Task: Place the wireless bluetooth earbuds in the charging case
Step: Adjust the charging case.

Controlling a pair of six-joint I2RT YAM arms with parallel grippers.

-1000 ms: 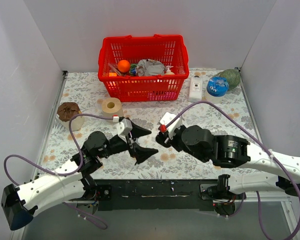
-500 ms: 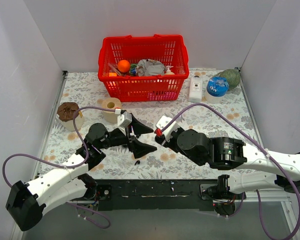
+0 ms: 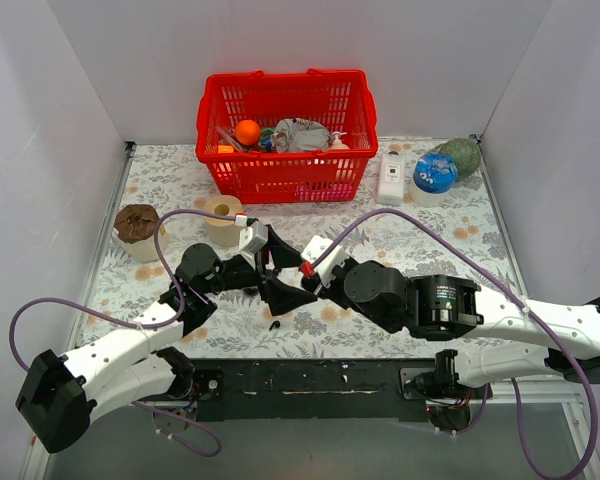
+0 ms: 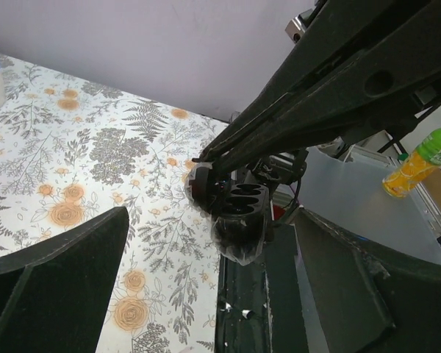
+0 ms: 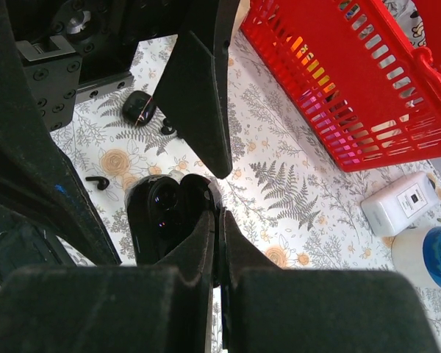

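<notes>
My right gripper (image 3: 307, 276) (image 5: 219, 220) is shut on the open charging case (image 5: 165, 213), a glossy black oval held above the table. In the left wrist view the case (image 4: 239, 208) shows its sockets, with the lid hanging below. My left gripper (image 3: 288, 270) (image 4: 213, 294) is open and empty, its fingers on either side of the case without touching it. One tiny black earbud (image 3: 274, 323) (image 5: 97, 182) lies on the floral table near the front edge. Another small glossy black piece (image 5: 138, 108) lies beyond it; I cannot tell whether it is the second bud.
A red basket (image 3: 285, 175) with several items stands at the back centre. A tan tape roll (image 3: 222, 213) and a brown-topped cup (image 3: 138, 228) are at the left. A white box (image 3: 391, 176), a blue-lidded jar (image 3: 435, 176) and a green ball (image 3: 462, 155) are at the back right.
The right gripper has carried the case to the left, in between the left gripper's open fingers. The left gripper has turned a little, almost in place.
</notes>
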